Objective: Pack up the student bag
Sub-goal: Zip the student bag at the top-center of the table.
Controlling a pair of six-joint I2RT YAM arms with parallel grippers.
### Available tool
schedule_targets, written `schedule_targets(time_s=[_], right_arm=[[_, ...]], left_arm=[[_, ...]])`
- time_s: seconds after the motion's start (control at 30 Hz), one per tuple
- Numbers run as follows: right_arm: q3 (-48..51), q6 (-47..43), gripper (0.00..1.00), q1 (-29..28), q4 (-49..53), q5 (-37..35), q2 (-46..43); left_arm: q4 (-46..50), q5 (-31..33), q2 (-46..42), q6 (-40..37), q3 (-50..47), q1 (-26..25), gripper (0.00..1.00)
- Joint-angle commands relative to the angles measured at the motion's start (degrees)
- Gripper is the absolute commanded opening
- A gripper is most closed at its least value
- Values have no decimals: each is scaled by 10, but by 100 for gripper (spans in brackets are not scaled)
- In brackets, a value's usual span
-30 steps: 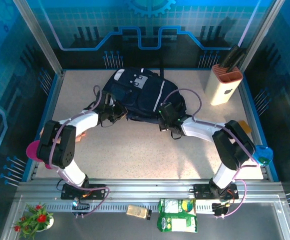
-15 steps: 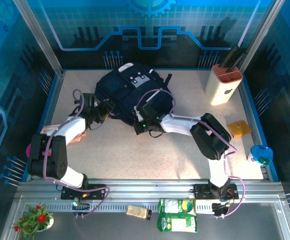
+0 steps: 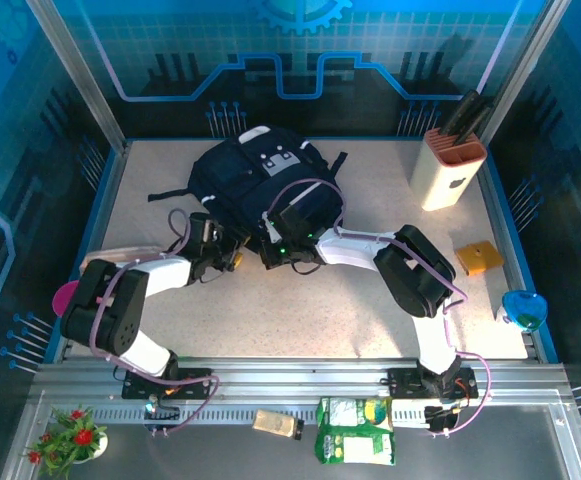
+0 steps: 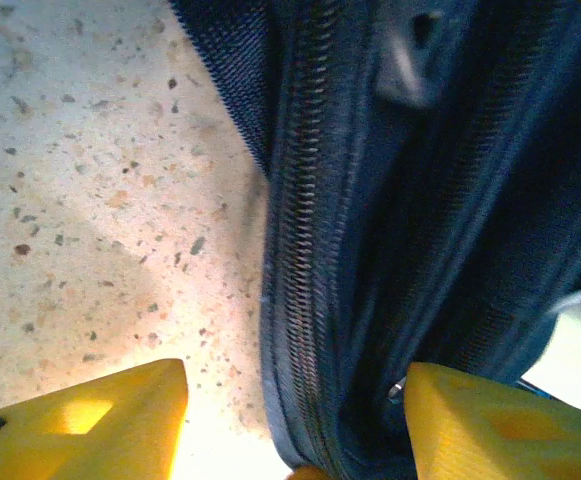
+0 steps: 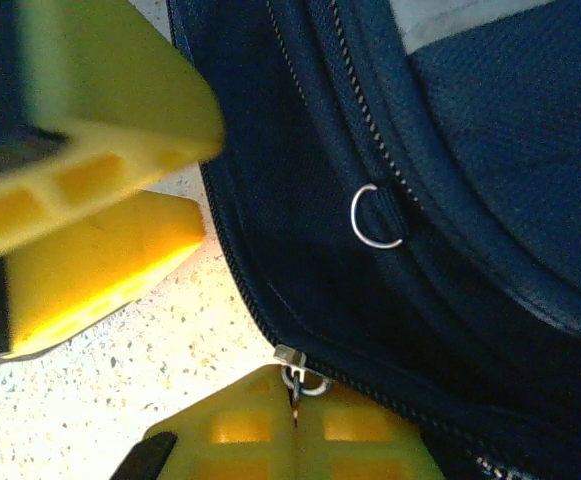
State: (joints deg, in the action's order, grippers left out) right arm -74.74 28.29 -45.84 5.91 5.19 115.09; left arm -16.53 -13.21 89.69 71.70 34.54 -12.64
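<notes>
Two grippers worked at the near edge of the student bag [image 3: 260, 180], which lay flat on the table [image 3: 300, 310] toward the back, left of centre, patch side up.

Left gripper [image 4: 295, 380]: fingers [image 4: 100, 420] apart, straddling the zippered hem of the bag. The fabric ran between them and lay against the right-hand finger, but it was not pinched.

Handling, judged from the fabric: the bag looked soft and limp, with folds and a sagging rim, so it would likely drape and slide rather than hold shape when pulled. The woven shell appeared grippy rather than slick, and nothing about it suggested fragility. The weight could not be told. The firmest holds appeared to be the stitched zipper seam and the metal hardware. A loose panel would probably bunch under a pinch.

Right gripper [image 5: 292, 425]: fingers pressed together on the zip pull [image 5: 305, 384], whose slider sat at the corner of the seam. A second small wire ring [image 5: 375, 215] hung free further up the panel.

Containers: the zipper teeth in the wrist views were meshed, and no opening or contents of the bag could be seen. At the far right, well apart from the bag, a cream knife block [image 3: 448, 175] stood upright with dark handles projecting from its top.
</notes>
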Motion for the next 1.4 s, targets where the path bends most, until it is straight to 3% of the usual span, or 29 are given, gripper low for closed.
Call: schedule_targets(time_s=[0.0,0.33,0.43,0.6,0.8,1.07,1.17,1.27,1.37], right_arm=[[8,-3,0,-12,-11,16,-10],[70,-31,0,-11,7,-105,-67],[113,-37,0,1,18,-165,-105],[181,-39,0,44,30,-230,-166],[167,-80,0,67,42,-193,-168],[107,-53,20,68,63,-143,-116],[103,-49,22,67,63,-147,-109],[107,-47,9,68,65,-165,-114],[120,-47,3,71,63,-194,-132]], left_arm=[[-58,16,28,33,0,-5,55],[-82,33,64,36,19,-5,16],[-71,37,59,23,24,-4,10],[-61,40,49,3,29,-3,6],[-61,31,50,-4,35,-3,6],[-60,20,49,-8,40,-3,7],[-58,17,48,-11,41,-2,7],[-51,19,46,-16,45,-3,7],[-43,23,43,-23,48,-3,6]])
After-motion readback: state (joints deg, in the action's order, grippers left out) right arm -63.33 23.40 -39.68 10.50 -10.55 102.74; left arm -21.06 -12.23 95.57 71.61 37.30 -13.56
